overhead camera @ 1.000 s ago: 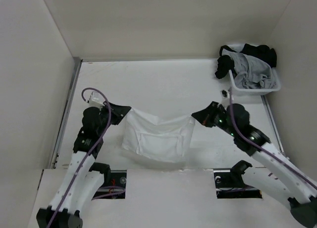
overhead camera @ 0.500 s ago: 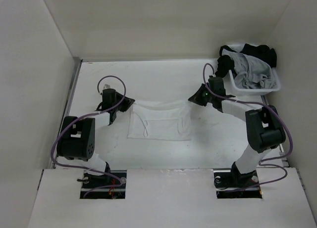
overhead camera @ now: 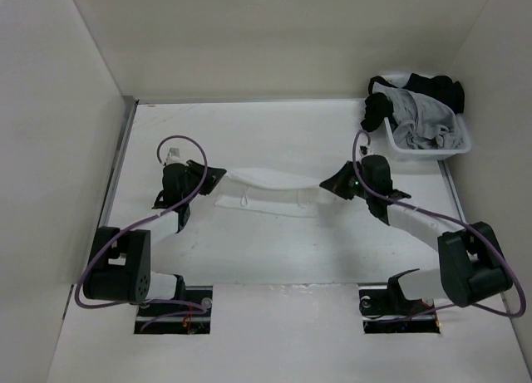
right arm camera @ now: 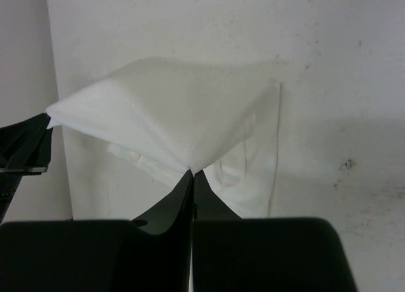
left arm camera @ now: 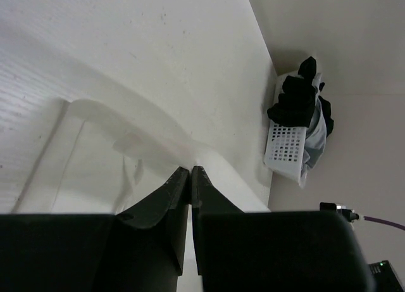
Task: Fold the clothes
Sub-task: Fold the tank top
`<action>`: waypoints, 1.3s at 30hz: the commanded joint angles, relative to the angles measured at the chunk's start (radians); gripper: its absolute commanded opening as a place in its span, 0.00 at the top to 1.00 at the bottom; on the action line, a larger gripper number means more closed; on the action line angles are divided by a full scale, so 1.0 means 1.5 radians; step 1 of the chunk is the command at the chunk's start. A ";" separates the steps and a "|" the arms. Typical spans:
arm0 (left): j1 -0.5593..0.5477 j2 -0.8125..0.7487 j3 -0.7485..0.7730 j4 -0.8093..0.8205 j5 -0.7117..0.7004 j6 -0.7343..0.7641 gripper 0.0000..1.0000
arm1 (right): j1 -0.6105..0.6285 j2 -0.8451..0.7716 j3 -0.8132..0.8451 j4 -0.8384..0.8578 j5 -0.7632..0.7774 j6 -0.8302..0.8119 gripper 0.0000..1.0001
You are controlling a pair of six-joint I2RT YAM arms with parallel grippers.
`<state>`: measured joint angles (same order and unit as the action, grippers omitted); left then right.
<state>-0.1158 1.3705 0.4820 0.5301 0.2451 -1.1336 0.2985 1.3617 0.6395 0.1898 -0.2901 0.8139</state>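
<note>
Near edge: left arm [overhead camera: 170, 208] and right arm [overhead camera: 416, 221] both reach from their bases toward the middle of the surface [overhead camera: 274, 134].

Left tool [overhead camera: 221, 172]: jaws pressed all but together, pinching the left end of the top [overhead camera: 270, 193]. In the left wrist view the two fingertips meet on a thin ridge of white fabric. From there the cloth runs off as a raised fold, with the rest lying flat on the surface.

Right tool [overhead camera: 326, 184]: jaws closed, pinching the right end of the top. In the right wrist view the fabric is drawn up to a peak at the fingertips and spreads out like a tent from that point. A lower layer lies flat beneath it, with a narrow strap loop showing just right of the tips.

Top: mid-surface, stretched between the two tools. The held edge is lifted as a narrow band that sags slightly in the middle. The lower part rests on the surface just in front of that band. A small strap loop shows near its left end.

Far right corner: white basket [overhead camera: 428, 149], well apart from the top. It holds a grey garment [overhead camera: 420, 117], and black garments [overhead camera: 376, 109] drape over its rim.
</note>
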 commanded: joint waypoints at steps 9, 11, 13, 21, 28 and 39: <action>0.054 -0.026 -0.110 0.105 0.062 -0.003 0.95 | 0.109 -0.088 -0.134 0.050 0.076 0.036 1.00; 0.060 -0.014 -0.120 0.120 0.066 -0.004 0.95 | 0.122 -0.088 -0.155 0.055 0.090 0.043 1.00; 0.067 0.001 -0.128 0.131 0.069 -0.004 0.94 | 0.126 -0.089 -0.173 0.065 0.099 0.053 0.99; 0.125 0.046 -0.181 0.191 0.101 -0.013 0.76 | 0.134 -0.104 -0.198 0.055 0.110 0.058 0.82; 0.120 -0.083 -0.214 0.179 0.083 -0.008 0.75 | 0.126 -0.147 -0.174 -0.004 0.130 0.017 0.60; -0.138 -0.160 -0.118 0.061 -0.076 0.080 0.76 | 0.096 0.091 -0.142 0.197 0.058 0.074 0.56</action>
<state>-0.3016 1.1397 0.2768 0.6388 0.1963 -1.0626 0.4446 1.4342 0.4156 0.3706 -0.1806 0.8852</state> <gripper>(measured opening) 0.247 0.455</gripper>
